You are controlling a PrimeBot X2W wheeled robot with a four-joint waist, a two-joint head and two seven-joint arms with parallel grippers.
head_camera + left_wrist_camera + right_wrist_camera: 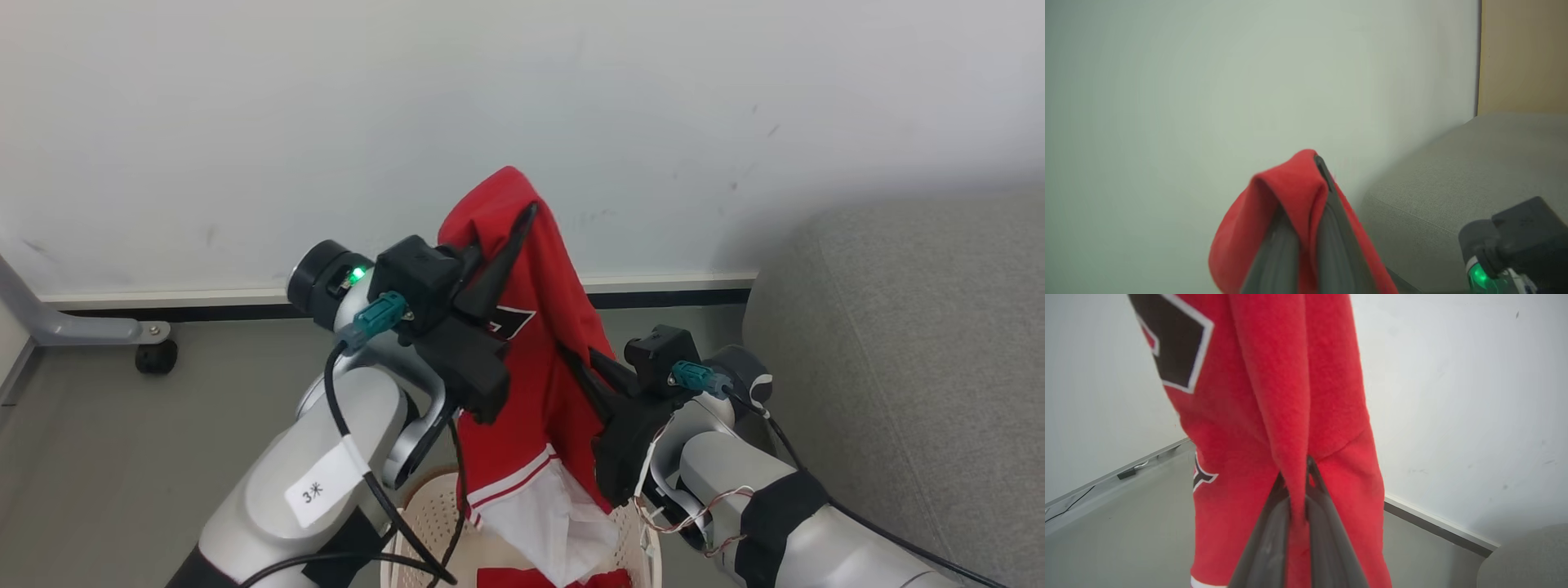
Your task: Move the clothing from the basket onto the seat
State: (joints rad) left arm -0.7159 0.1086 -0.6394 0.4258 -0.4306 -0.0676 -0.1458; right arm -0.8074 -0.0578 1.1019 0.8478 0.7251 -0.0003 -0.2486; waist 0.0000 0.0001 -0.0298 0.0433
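Left gripper (pixel 526 216) clamped on clothing (pixel 549 384) top; right gripper (pixel 1308 465) pinching a lower fold. Hem hangs into basket (pixel 424 502); more red inside, probably second garment.

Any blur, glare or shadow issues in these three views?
Head view: sharp and evenly lit, a soft shadow on the wall above the sofa. Left wrist view: garment and left end effector soft, likely too close to focus. Right wrist view: garment's nap crisp, right end effector blurred at the bottom edge. No harsh glare in any view.
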